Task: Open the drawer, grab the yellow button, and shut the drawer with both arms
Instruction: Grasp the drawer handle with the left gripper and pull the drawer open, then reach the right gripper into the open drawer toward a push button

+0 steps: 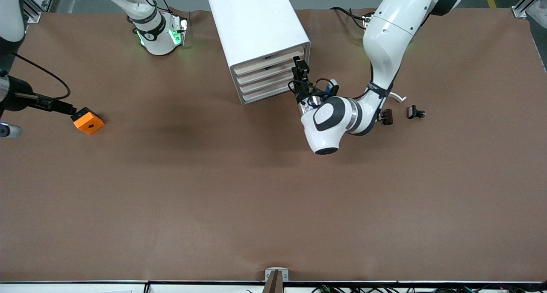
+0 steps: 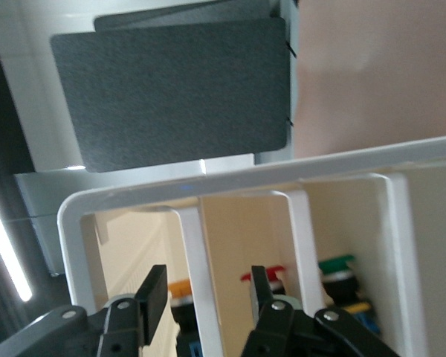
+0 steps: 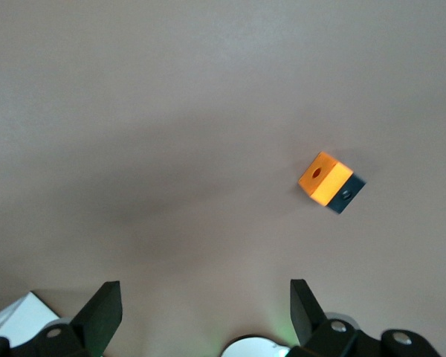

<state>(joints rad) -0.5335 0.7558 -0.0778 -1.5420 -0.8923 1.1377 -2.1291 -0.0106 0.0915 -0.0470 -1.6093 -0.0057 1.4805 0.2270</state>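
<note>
Several buttons (image 2: pixel 180 290) stand upright in the drawer (image 2: pixel 208 193), caps up.

2 arms (image 1: pixel 384 41), 1 cabinet (image 1: pixel 256 24), 1 orange block (image 1: pixel 88 122), 2 blk clips (image 1: pixel 415 112).

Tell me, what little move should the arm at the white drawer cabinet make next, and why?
Probably close the left end effector fully on the drawer front's upright bar, then pull. Its fingers straddle that bar of the white cabinet with gaps on both sides, and the drawers look shut. Buttons show through the openings, an orange-capped one among them. The right end effector moves, open, above the table.
</note>
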